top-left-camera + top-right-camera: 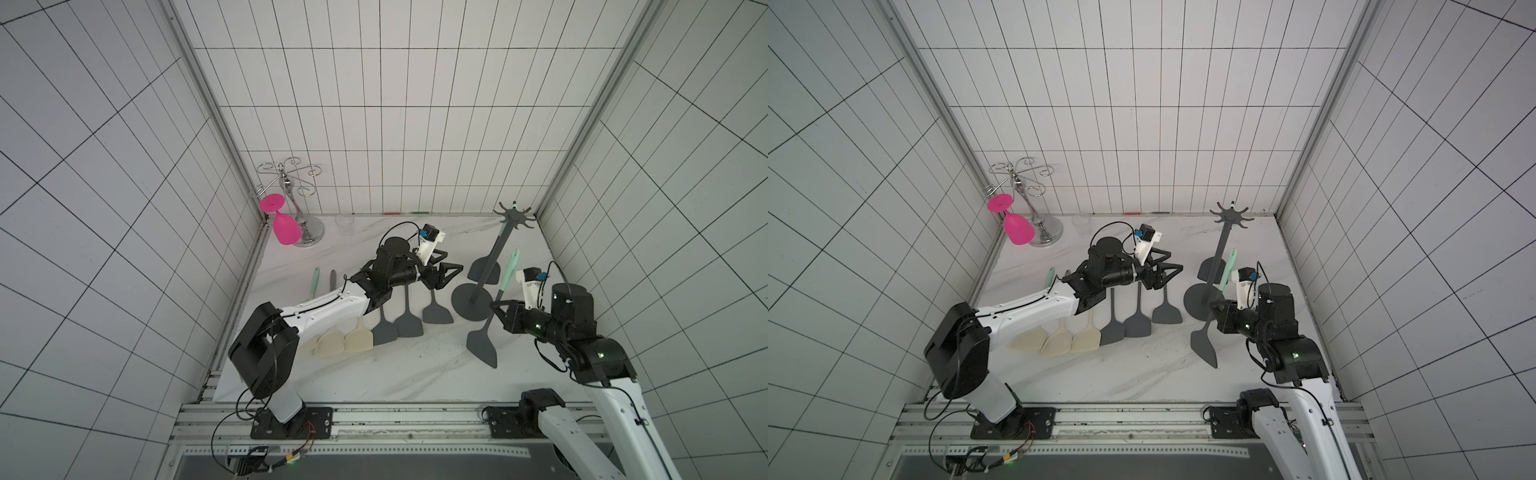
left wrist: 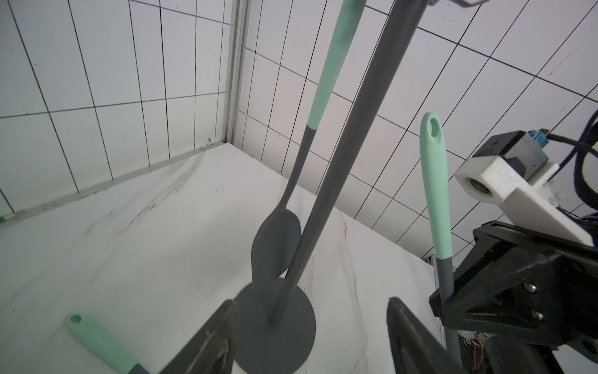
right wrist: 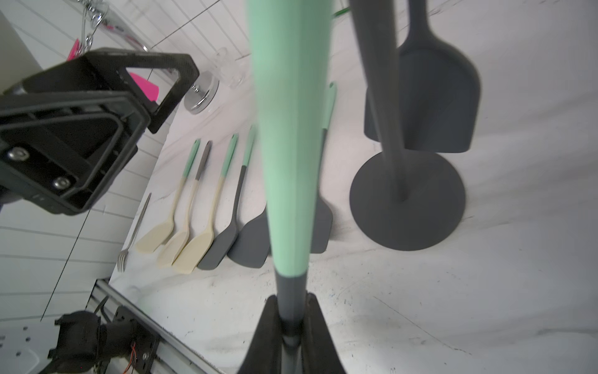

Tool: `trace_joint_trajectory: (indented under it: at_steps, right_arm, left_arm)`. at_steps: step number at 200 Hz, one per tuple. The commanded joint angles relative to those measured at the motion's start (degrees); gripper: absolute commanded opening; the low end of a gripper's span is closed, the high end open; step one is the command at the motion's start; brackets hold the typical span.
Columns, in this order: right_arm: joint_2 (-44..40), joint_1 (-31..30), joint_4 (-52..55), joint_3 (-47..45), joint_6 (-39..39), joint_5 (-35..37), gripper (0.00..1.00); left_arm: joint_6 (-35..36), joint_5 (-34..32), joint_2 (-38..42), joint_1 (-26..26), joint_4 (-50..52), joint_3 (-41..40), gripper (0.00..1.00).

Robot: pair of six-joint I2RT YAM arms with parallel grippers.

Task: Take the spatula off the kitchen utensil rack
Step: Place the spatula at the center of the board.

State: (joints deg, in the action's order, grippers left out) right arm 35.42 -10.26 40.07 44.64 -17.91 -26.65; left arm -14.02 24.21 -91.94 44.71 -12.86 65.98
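Near the worktop's [image 1: 374,374] right edge, the right gripper [image 1: 496,309] clamps the grey neck of a mint-handled spatula [image 1: 482,345], tilted just beside the kitchen utensil rack [image 1: 490,257] and off its hooks. The left gripper [image 1: 453,259] hovers near the rack, jaws wide apart and holding nothing.

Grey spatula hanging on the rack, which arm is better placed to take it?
Left: the left claw is open beside the dark grey rack; the right claw is shut on another mint-handled grey spatula.

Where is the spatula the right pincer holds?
In both top views the spatula hangs tilted in the right pincer, blade down, in front of the round base of the kitchen utensil rack, toward the robot's right.
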Motion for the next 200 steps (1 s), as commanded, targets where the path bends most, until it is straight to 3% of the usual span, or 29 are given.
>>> trace_joint_trajectory:
  at_steps: [1,35,52,68,92,119,158,174,196,200]
  right_arm:
    - [-5.56,-6.03,-4.2,-5.46,-0.15,-2.21,0.0]
    - [-6.7,-15.7,-11.57,-8.62,-1.56,4.81,0.0]
    - [-2.26,-21.97,-14.24,-8.77,0.46,12.26,0.0]
    - [2.94,-29.31,-16.63,-6.51,3.36,20.1,0.0]
    - [11.42,-39.44,-18.35,-1.47,8.41,31.65,0.0]
    - [19.01,-44.91,-18.75,3.88,11.82,37.4,0.0]
    - [20.1,-47.48,-23.55,3.61,11.23,43.12,0.0]
    - [19.87,-47.48,-24.47,3.26,10.01,45.55,0.0]
    - [20.25,-47.47,-24.29,3.52,10.42,45.71,0.0]
    - [20.44,-47.47,-23.92,3.71,10.53,45.67,0.0]
  left_arm:
    - [-3.87,-3.02,7.53,-0.49,4.99,-5.04,0.7]
    - [-12.31,-5.19,16.8,-0.05,7.16,-9.12,0.63]
    - [-14.21,-12.58,18.69,1.94,13.9,-6.74,0.61]
    - [-20.81,-18.2,19.19,3.12,20.11,-4.3,0.61]
    - [-22.84,-17.55,18.24,4.79,13.13,-5.77,0.61]
    - [-22.91,-17.9,15.61,4.73,14.39,-3.32,0.61]
    - [-24.65,-20.9,14.05,3.93,14.79,-3.11,0.59]
    - [-24.95,-19.12,13.13,3.42,14.23,-3.13,0.45]
    - [-24.78,-14.3,11.89,1.92,13.12,-2.87,0.01]
    - [-24.7,-13.06,11.78,1.47,12.76,-2.87,0.0]
